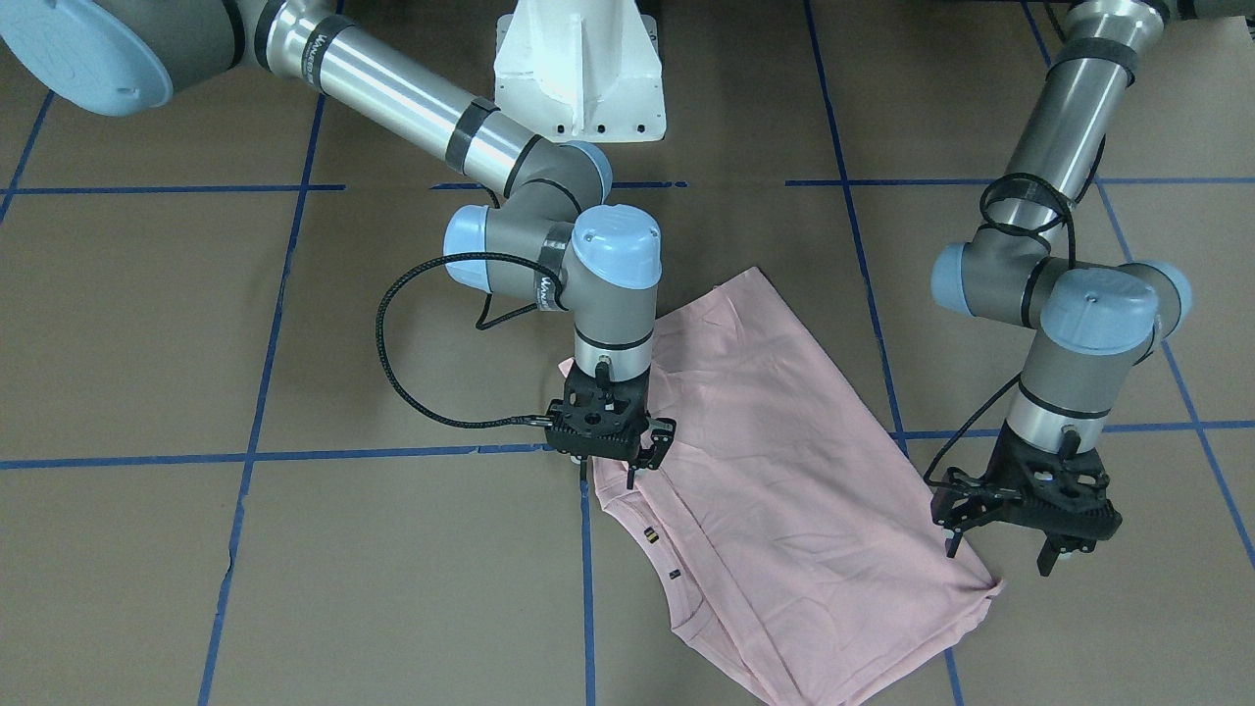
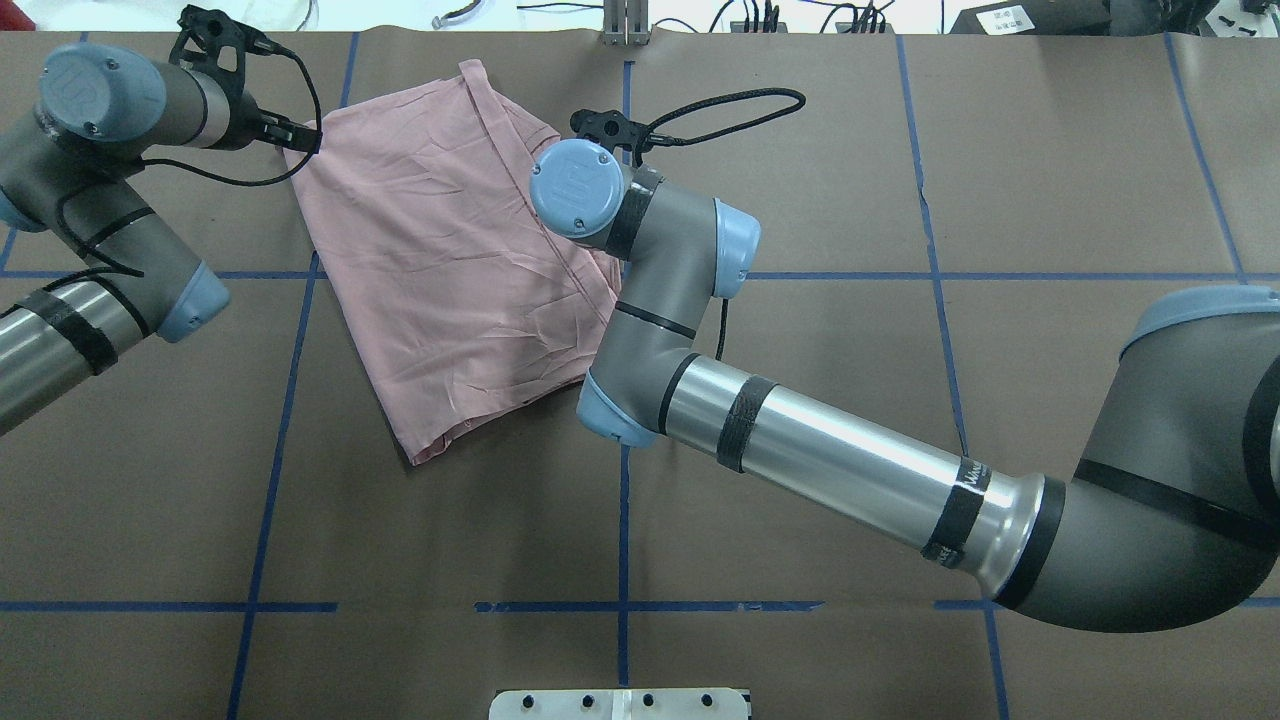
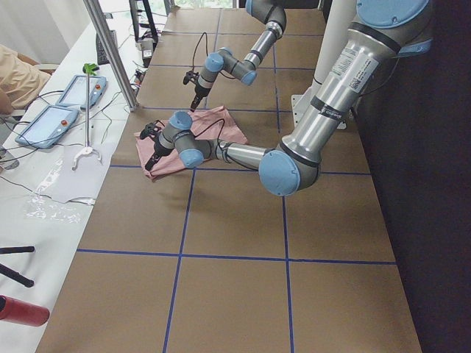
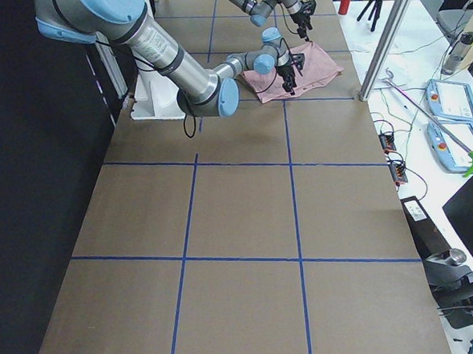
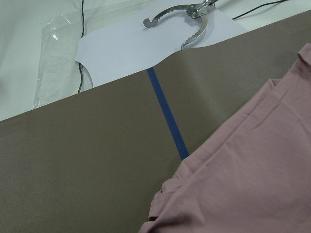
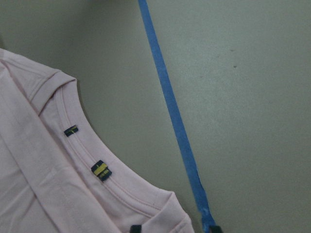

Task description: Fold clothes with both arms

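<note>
Overhead and front views look down from opposite sides, end views along the desk (image 2: 450,560), wrist cameras close; all show the T-shirt (image 2: 450,270).

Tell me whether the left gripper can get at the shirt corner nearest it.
Probably yes. The left gripper hangs open right by that corner of the T-shirt, with nothing between them; the right gripper is away at the collar side.

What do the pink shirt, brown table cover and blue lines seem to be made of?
Shirt: soft matte knit, probably cotton; it wrinkles and has a stitched collar.
Table cover: matte brown paper or thin card; its edge curls.
Blue lines: probably sticky tape; narrow strips with uneven edges.
</note>
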Controlling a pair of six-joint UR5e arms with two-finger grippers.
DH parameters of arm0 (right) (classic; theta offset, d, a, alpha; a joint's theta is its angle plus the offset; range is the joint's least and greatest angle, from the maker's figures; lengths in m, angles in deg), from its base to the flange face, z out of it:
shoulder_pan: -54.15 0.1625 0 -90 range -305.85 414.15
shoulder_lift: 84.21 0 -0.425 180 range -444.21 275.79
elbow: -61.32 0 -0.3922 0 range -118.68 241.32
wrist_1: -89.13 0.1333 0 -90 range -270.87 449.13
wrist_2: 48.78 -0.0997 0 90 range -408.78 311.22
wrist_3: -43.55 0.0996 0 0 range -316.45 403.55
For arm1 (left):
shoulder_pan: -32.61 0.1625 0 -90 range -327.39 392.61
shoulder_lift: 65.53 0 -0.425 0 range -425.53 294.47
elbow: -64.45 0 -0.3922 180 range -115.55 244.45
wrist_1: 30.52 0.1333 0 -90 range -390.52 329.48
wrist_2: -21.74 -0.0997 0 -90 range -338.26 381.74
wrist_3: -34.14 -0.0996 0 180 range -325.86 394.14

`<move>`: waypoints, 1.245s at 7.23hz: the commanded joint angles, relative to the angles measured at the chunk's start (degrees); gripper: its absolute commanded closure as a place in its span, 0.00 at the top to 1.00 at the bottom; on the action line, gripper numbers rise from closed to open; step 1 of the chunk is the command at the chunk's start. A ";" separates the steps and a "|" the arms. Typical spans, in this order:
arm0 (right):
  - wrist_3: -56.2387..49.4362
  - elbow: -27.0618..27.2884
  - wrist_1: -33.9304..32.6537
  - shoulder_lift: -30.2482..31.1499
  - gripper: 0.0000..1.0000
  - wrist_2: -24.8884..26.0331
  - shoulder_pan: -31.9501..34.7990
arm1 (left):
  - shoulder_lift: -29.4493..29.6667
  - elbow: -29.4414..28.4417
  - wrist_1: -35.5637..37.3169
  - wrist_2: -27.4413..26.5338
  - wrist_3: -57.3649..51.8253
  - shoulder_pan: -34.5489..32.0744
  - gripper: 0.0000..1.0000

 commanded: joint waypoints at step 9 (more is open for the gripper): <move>-1.62 -0.82 -0.10 0.26 0.00 0.70 -1.66 | -2.14 2.40 0.08 0.00 0.01 0.08 1.00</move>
